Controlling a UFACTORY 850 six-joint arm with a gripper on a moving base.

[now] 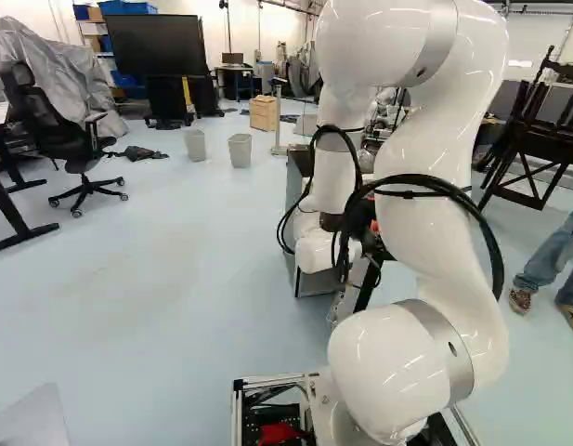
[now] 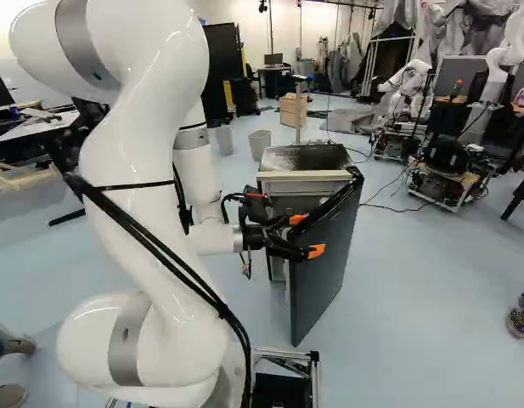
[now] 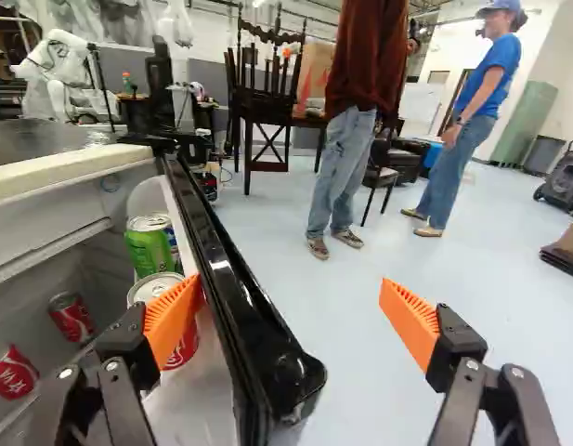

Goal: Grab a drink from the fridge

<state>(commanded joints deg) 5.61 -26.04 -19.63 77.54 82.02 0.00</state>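
Observation:
In the right base view my gripper (image 2: 307,235) is at the partly open door (image 2: 323,272) of the small fridge (image 2: 277,176). The wrist view has my gripper (image 3: 291,311) open wide, holding nothing. The door's black edge (image 3: 240,307) runs between its fingers, close to one orange pad (image 3: 173,318); the other pad (image 3: 409,321) is outside the door. On the door's inner side stand a green can (image 3: 149,247) and a red can (image 3: 180,346), partly hidden by the nearer finger. Deeper in the fridge are two more red cans (image 3: 71,317), (image 3: 11,372).
Another robot (image 2: 408,85) stands beyond the fridge. Two bins (image 1: 240,150) and a wooden box (image 1: 264,112) are farther ahead. An office chair (image 1: 77,139) is at the left of the left base view. A person's shoe (image 2: 521,314) sits at the right of the right base view.

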